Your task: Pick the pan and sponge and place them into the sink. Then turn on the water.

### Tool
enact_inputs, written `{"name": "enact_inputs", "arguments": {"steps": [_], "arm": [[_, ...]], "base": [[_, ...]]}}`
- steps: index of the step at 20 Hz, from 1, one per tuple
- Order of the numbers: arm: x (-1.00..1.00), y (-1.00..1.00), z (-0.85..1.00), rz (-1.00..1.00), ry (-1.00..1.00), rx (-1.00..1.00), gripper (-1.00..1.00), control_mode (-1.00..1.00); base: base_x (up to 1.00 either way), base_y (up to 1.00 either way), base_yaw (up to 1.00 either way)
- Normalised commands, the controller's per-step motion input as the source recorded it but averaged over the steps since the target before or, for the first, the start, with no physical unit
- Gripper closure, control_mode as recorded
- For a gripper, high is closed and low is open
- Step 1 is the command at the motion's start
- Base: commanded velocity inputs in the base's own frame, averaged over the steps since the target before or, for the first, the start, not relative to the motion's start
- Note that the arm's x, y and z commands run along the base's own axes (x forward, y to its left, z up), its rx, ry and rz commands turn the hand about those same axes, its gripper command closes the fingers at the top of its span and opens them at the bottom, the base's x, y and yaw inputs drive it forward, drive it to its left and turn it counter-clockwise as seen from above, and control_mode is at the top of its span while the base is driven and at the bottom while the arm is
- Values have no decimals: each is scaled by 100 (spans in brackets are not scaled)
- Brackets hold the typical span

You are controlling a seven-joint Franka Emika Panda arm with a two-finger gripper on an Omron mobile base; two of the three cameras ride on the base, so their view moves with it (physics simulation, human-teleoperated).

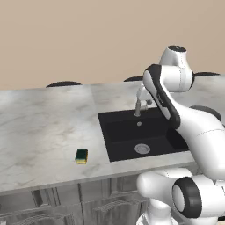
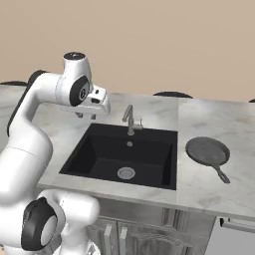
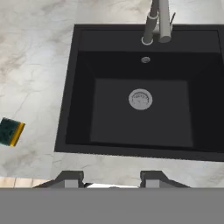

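Observation:
The black sink (image 1: pixel 115 141) (image 2: pixel 79 158) (image 3: pixel 74 100) is set in the marble counter, with nothing on its floor but the silver drain (image 3: pixel 140 99). The slim metal faucet (image 2: pixel 129 119) (image 3: pixel 157 22) stands at the sink's back rim, and no water falls from it. On the counter left of the sink lies the green-and-yellow sponge (image 1: pixel 81 156) (image 3: pixel 11 132). The dark pan (image 2: pixel 207 151) rests flat on the counter right of the sink, handle toward the front. My gripper (image 2: pixel 82 115) (image 3: pixel 111 178) hovers above the sink's left side, open and holding nothing.
Dark round stool tops (image 1: pixel 63 83) (image 2: pixel 172 93) show behind the counter's far edge. Cabinet fronts (image 2: pixel 149 234) run below the front edge. The marble counter (image 1: pixel 39 127) stretches wide to the left of the sponge.

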Motion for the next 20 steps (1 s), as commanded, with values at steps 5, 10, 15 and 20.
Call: {"name": "enact_inputs", "arguments": {"steps": [5,10,15,20], "arm": [[0,-8,0,0,0,0,-100,-100],[0,-20,0,0,0,0,-100,-100],[0,-36,0,0,0,0,-100,-100],[0,-39,0,0,0,0,-100,-100]], "base": [[0,0,0],[0,0,0],[0,0,0],[0,0,0]]}}
